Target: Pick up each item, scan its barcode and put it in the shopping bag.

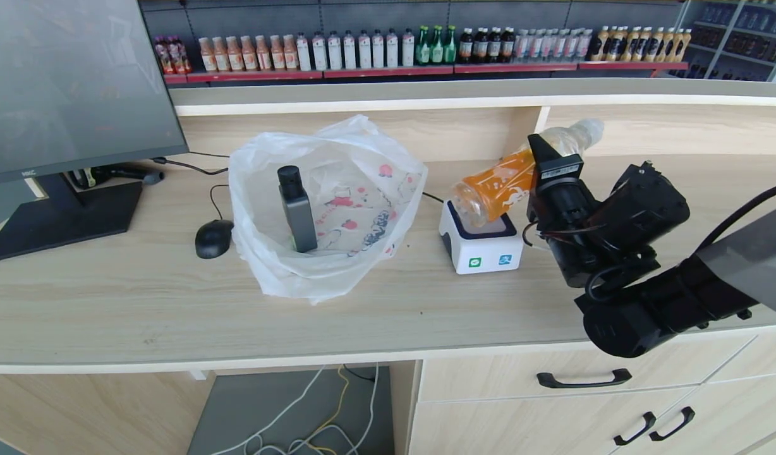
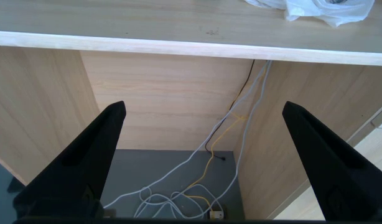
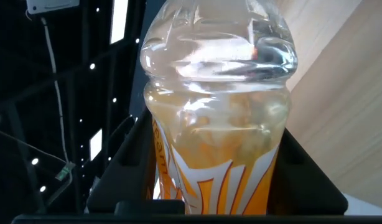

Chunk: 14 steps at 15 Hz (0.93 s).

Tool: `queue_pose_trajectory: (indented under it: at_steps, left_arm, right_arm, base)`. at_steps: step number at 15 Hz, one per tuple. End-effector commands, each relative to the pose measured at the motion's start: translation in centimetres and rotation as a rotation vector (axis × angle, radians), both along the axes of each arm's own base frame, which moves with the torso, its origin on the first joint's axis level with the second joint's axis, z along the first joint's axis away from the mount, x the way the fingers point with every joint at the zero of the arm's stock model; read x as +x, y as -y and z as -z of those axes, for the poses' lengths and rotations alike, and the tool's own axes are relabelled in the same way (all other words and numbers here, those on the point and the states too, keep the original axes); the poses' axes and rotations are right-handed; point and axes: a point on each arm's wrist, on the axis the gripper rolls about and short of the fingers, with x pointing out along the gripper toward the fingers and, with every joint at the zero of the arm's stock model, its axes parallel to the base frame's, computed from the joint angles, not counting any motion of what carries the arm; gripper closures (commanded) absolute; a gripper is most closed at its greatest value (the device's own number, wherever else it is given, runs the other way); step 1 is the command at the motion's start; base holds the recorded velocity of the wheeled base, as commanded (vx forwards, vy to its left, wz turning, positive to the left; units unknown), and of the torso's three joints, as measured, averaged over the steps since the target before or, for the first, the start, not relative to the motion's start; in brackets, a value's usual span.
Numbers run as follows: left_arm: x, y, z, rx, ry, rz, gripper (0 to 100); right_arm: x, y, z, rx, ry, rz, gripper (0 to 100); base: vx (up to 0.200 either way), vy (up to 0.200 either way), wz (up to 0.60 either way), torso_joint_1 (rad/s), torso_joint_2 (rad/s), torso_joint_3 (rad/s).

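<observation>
- A dark monitor on a black stand fills the far left of a pale wooden counter.
- The left gripper is held high in front of the counter edge, with its two black fingers spread wide apart and nothing between them. Beyond it, loose cables trail in the open space beneath the counter.
- A black mouse lies just left of the shopping bag.
- The shopping bag, thin clear plastic with red print, stands open in the middle of the counter. A grey bottle with a black cap stands upright inside it.
- A small white scanner sits just right of the bag, with a cable running behind it.
- An orange drink bottle is tilted, its lower end directly over the scanner's top window.
- The right gripper is clamped around that bottle's middle.
- Drawers with black handles are below on the right.
- A shelf of bottles lines the wall behind.
</observation>
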Motion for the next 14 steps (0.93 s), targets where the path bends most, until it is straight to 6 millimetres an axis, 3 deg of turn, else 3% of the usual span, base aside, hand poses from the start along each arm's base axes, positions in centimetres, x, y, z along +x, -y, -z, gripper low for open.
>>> queue_pose_trajectory:
  at_steps: [1, 14]
  left_arm:
    - [0.0, 0.0, 0.0, 0.000, 0.000, 0.001, 0]
    - [0.0, 0.0, 0.0, 0.000, 0.000, -0.001, 0]
  right_arm:
    - [0.4, -0.2, 1.0, -0.003, -0.024, -0.005, 100]
    - [0.7, 1.0, 0.7, 0.034, -0.019, -0.009, 100]
  base:
    - [0.000, 0.000, 0.00, 0.000, 0.00, 0.000]
    - [0.000, 0.000, 0.00, 0.000, 0.00, 0.000]
